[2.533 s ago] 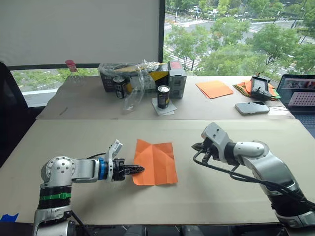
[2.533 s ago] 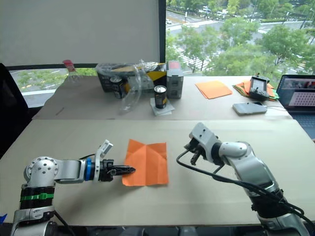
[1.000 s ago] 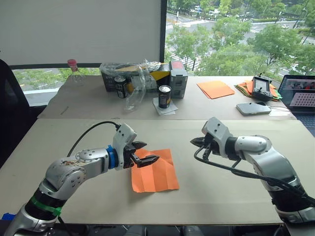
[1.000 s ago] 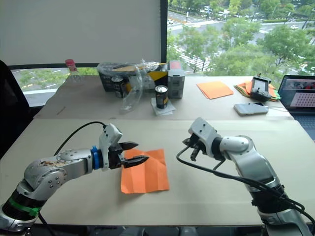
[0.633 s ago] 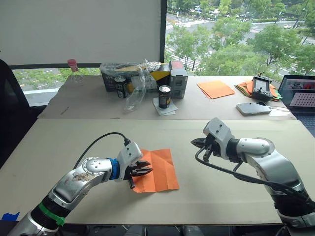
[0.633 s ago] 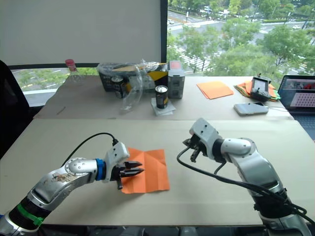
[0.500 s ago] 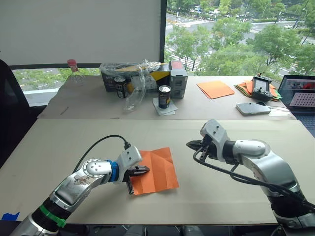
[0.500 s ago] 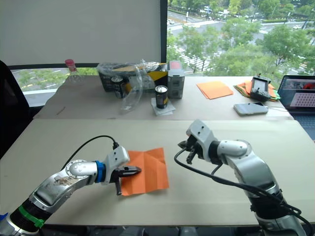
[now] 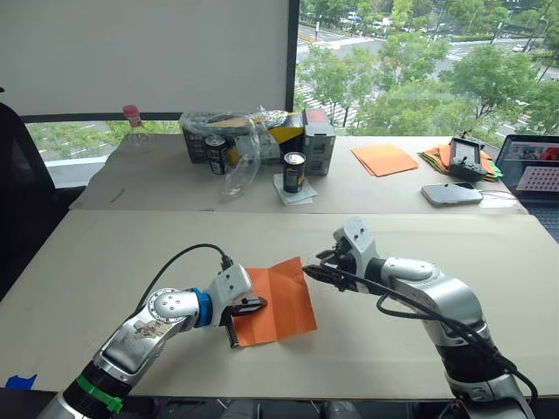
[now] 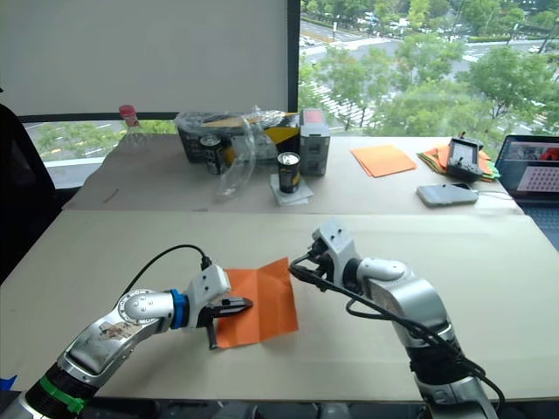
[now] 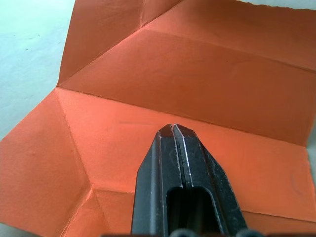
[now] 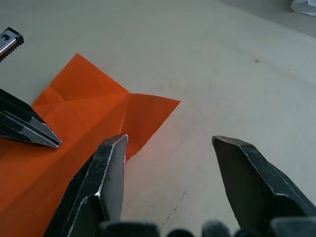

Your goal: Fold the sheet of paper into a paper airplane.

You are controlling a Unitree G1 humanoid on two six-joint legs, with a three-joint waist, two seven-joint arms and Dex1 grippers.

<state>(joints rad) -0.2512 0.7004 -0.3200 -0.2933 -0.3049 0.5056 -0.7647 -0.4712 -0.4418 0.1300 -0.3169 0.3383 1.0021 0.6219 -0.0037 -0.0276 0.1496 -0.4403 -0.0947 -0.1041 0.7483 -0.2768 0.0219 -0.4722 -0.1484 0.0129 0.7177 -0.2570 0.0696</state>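
- Lying on the near table point(image 9: 105, 262), lower centre of the head view: the orange sheet of paper point(image 9: 279, 301), creased, with its far right corner lifted a little off the surface.
- Pressing down on the sheet's left part from the lower left: the left gripper point(image 9: 254, 304), both black fingers closed together with nothing between them, tips resting on the paper near where several creases meet.
- Seen from the left wrist camera: the closed fingers point(image 11: 178, 163) lying flat over the orange paper, creases fanning away from them.
- Reaching in from the right, just beside the sheet's raised far right corner: the right gripper point(image 9: 316, 272), fingers spread apart and holding nothing.
- Seen from the right wrist camera: one open finger point(image 12: 106, 173) overlapping the paper's edge, the other over bare table; whether it touches the paper cannot be told.
- Standing on the far table point(image 9: 367, 192), upper part of the frame: a clear bottle with a pink cap point(image 9: 133, 127) at the left, two dark cans point(image 9: 295, 172), a dark crate with crumpled clear plastic point(image 9: 249, 140), and a small grey box point(image 9: 319, 144) near the middle.
- Resting at the upper right: smooth orange sheets point(image 9: 383, 159), a pile of coloured paper point(image 9: 441, 157) with a black device point(image 9: 463, 155) on it, a phone point(image 9: 451, 194), and a laptop point(image 9: 537, 170) at the right edge.
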